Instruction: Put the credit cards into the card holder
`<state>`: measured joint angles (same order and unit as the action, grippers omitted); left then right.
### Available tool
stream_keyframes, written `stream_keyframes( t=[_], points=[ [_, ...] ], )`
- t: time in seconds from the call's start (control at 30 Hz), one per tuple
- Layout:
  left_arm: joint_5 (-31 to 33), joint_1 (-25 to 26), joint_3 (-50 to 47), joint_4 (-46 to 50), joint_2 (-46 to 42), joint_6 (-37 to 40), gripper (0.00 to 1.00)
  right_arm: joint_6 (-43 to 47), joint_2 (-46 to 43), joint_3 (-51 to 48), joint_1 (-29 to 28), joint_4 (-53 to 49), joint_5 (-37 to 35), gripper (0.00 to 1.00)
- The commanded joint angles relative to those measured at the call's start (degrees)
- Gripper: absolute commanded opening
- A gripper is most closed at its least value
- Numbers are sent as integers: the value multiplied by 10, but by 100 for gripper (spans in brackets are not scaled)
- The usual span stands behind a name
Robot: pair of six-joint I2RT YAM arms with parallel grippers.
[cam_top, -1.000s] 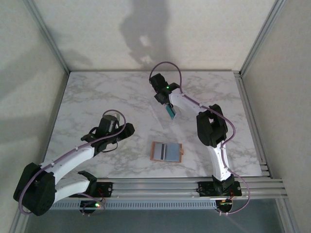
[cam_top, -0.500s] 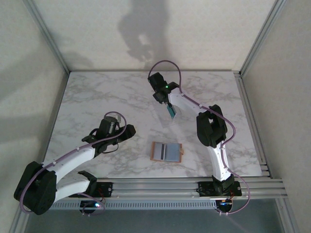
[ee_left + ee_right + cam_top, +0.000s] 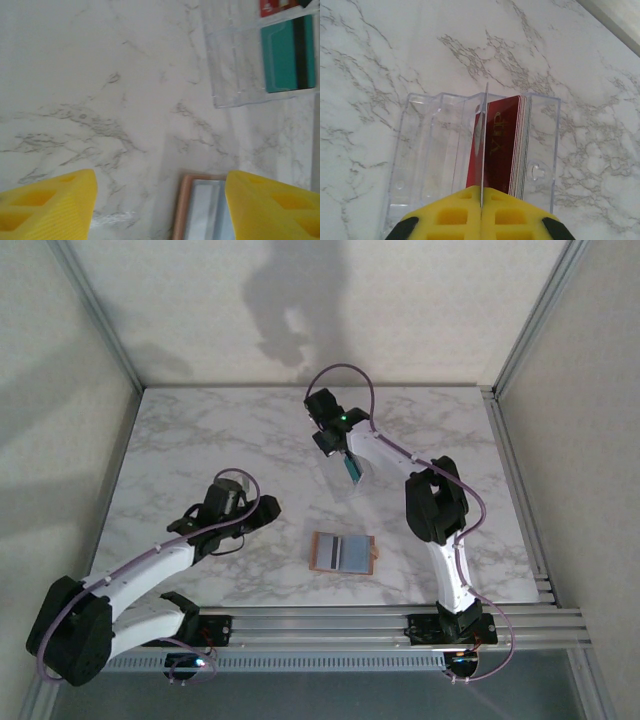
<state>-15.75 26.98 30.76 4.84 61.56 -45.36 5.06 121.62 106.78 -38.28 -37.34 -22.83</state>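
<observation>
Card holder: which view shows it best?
Top external: the whole card holder lies open and flat on the table, unobstructed. Left wrist catches one corner, cropped at the frame's bottom edge.

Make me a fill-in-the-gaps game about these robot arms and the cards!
1. The right gripper pinches one card beside a stack whose front card is ____.
2. The stack stands in a ____ plastic box.
3. The card holder lies ____ on the table.
4. The left gripper has ____ fingers.
Missing words: red, clear, open, yellow.
</observation>
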Motion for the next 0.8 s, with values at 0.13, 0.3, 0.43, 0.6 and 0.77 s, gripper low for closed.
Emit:
stream_keyframes(
  t=[0.13, 0.3, 0.43, 0.6, 0.77],
  points=[
    [23, 5, 33, 42, -53, -32, 69, -33, -79, -22, -3, -1, 45, 0],
    [8, 6, 31, 28, -100, -72, 70, -37, -125, -60, -3, 12, 76, 0],
    [18, 5, 32, 23, -144, -116, 80, -29, -179, -104, -4, 23, 119, 0],
    [68, 5, 76, 77, -135, -180, 92, -31, -278, -227, -42, 111, 163, 0],
    [143, 5, 119, 171, -90, -320, 87, -33, -378, -393, -89, 258, 228, 0]
  ],
)
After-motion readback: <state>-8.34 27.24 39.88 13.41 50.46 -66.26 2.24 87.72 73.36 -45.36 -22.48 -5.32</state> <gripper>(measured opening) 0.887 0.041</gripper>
